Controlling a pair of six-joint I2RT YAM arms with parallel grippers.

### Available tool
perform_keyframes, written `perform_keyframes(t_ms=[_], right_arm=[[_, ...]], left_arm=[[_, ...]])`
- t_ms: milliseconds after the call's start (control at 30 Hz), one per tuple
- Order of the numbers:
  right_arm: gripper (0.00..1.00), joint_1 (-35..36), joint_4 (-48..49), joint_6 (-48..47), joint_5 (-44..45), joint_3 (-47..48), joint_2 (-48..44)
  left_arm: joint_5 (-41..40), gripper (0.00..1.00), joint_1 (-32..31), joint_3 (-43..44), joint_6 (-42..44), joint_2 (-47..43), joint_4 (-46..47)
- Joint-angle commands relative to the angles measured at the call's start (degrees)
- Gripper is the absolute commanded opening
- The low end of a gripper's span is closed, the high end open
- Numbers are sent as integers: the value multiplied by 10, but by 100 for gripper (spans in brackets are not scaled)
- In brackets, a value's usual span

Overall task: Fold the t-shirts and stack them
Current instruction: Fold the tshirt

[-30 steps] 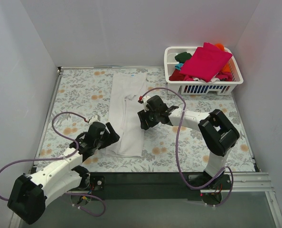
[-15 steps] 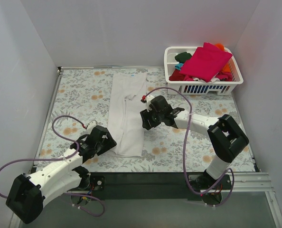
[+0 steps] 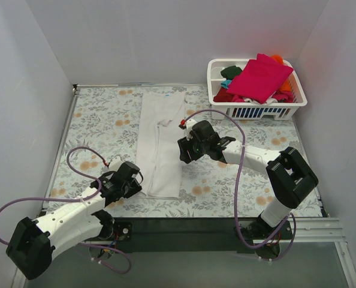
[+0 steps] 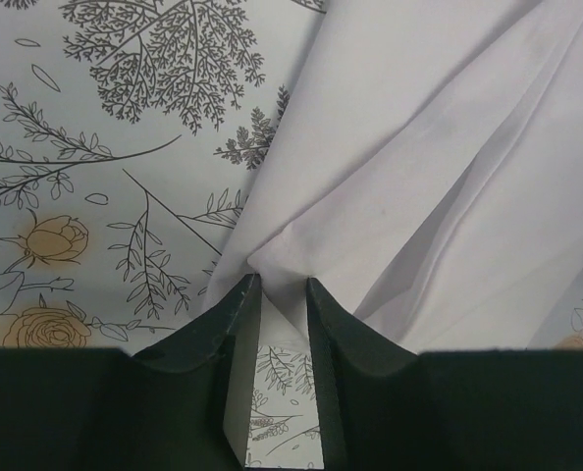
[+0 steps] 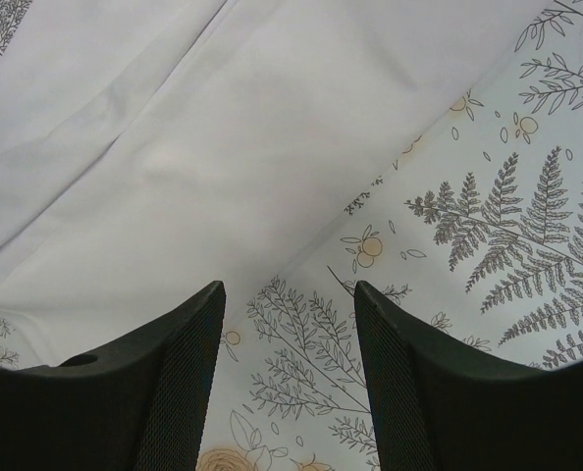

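A large white t-shirt [image 3: 160, 138] lies folded into a long strip on the floral table. My left gripper [image 3: 138, 180] is at its near left corner. In the left wrist view its fingers [image 4: 278, 285] are closed to a narrow gap, with a fold of the white t-shirt [image 4: 419, 147] just at the tips, not yet pinched. My right gripper [image 3: 181, 153] hovers at the strip's right edge, about halfway along it. In the right wrist view it [image 5: 290, 294] is open and empty, with the shirt's edge [image 5: 223, 147] just ahead. Magenta [image 3: 259, 78], red, orange, dark green and teal shirts are piled in the basket.
A white slatted basket [image 3: 214, 75] stands at the back right, heaped with the coloured shirts. Grey walls close in the table on the left, back and right. Purple cables loop from both arms over the table.
My left gripper has drawn back toward the near edge, to the shirt's near left corner, and its fingers have narrowed. My right arm has stretched out a little, its gripper staying at the shirt's right edge.
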Motion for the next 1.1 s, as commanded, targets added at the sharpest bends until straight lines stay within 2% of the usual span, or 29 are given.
perform_keyframes(t_ms=[0, 267, 400, 633, 1067], right_arm=[[50, 2, 19, -3, -8, 0, 1], [50, 2, 19, -3, -5, -4, -9], [51, 2, 18, -1, -5, -4, -10], [51, 2, 17, -1, -5, 0, 0], [51, 2, 5, -1, -9, 11, 19]], left_arm=[[-16, 25, -3, 11, -3, -17, -7], [-4, 10, -3, 19, 18, -27, 13], [4, 0, -12, 34, 69, -13, 46], [-26, 0, -70, 68, 109, 44, 73], [-69, 0, -204, 98, 120, 123, 83]])
